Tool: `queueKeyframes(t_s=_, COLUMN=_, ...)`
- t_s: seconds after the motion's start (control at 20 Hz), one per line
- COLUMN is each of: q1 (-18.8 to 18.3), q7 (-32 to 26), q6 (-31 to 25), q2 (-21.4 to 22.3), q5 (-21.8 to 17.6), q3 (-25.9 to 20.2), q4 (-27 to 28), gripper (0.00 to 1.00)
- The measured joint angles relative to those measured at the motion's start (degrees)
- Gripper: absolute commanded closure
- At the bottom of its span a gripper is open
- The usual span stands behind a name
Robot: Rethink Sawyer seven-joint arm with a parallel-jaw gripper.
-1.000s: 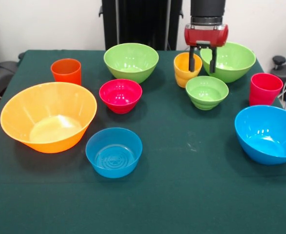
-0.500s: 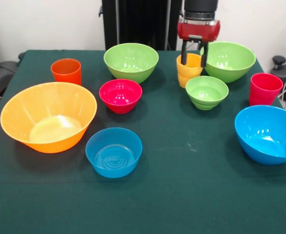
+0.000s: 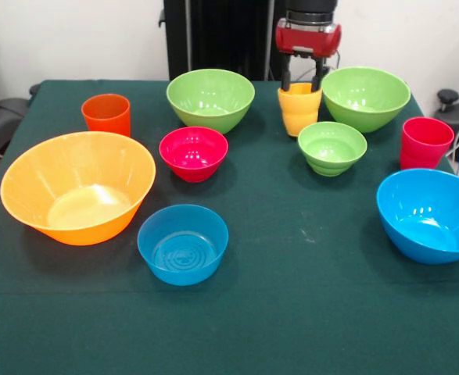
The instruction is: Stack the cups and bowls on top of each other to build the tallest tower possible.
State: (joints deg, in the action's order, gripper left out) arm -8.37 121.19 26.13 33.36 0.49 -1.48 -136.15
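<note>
The yellow cup (image 3: 299, 111) leans back near the table's far edge, between the two big green bowls: one (image 3: 210, 98) to its left in the picture, the other (image 3: 365, 97) to its right. The gripper (image 3: 300, 79) hangs right over the cup, its fingers parted and reaching down just inside the rim; whether they press the cup cannot be told. Just in front of the cup sits the small green bowl (image 3: 331, 147). The red cup (image 3: 425, 142) stands at the right edge, the blue bowl (image 3: 431, 215) in front of it. Left of centre are the red bowl (image 3: 193, 152), small blue bowl (image 3: 183, 243), wide orange bowl (image 3: 77, 186) and orange cup (image 3: 105, 114), all apart on the green table (image 3: 307, 312)
</note>
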Motion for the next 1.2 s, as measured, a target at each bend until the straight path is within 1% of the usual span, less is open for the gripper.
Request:
queueKeyframes(t_s=0.3, q1=-0.5, q7=1.1, q6=0.8, q2=-1.5, q5=-0.5, q3=-0.2, q4=-1.0, gripper=0.0)
queueKeyframes(t_s=0.65, q1=-0.4, q7=3.2, q6=0.8, q2=-1.6, q5=-0.5, q3=-0.3, q4=-1.5, gripper=0.0)
queueKeyframes(t_s=0.8, q1=0.4, q7=3.6, q6=0.8, q2=-0.9, q5=-0.5, q3=-0.1, q4=-1.5, gripper=0.0)
queueKeyframes(t_s=0.9, q1=1.6, q7=3.6, q6=0.4, q2=0.0, q5=-0.5, q3=0.3, q4=-1.5, gripper=0.0)
queueKeyframes(t_s=1.0, q1=2.8, q7=3.6, q6=-0.5, q2=1.1, q5=-0.5, q3=0.6, q4=-1.5, gripper=0.0)
queueKeyframes(t_s=1.2, q1=3.9, q7=3.6, q6=-2.7, q2=2.8, q5=-0.5, q3=1.1, q4=-1.5, gripper=0.0)
